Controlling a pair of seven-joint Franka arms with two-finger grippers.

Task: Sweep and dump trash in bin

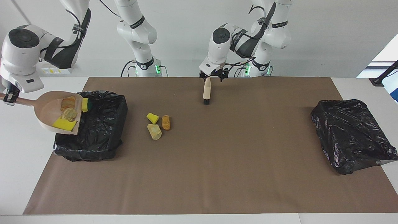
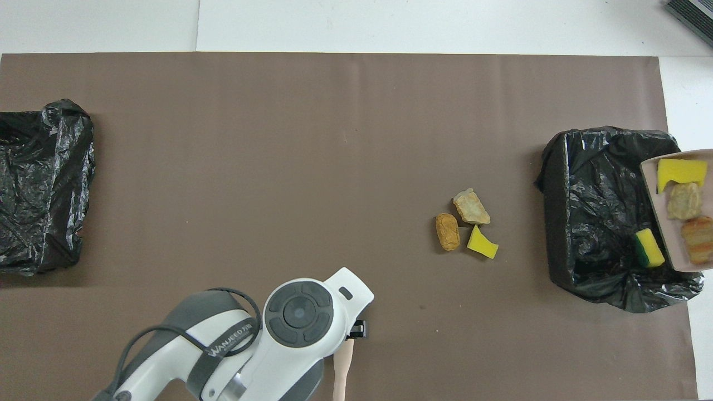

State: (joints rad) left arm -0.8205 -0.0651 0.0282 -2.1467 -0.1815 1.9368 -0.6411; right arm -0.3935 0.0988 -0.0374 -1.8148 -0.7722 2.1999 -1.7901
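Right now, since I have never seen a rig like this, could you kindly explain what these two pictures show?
Two robot arms work at one table. One picture faces them from across the table. The other looks steeply down from above their own end.

The right end effector is shut on the handle of a beige dustpan, tipped over a black-lined bin. Scraps lie in the pan, and a yellow-green sponge is at its lip.

The left end effector is open at the handle end of a brush. The brush is not gripped.

Three more scraps lie on the brown mat beside the bin. A second black bag sits at the left arm's end.
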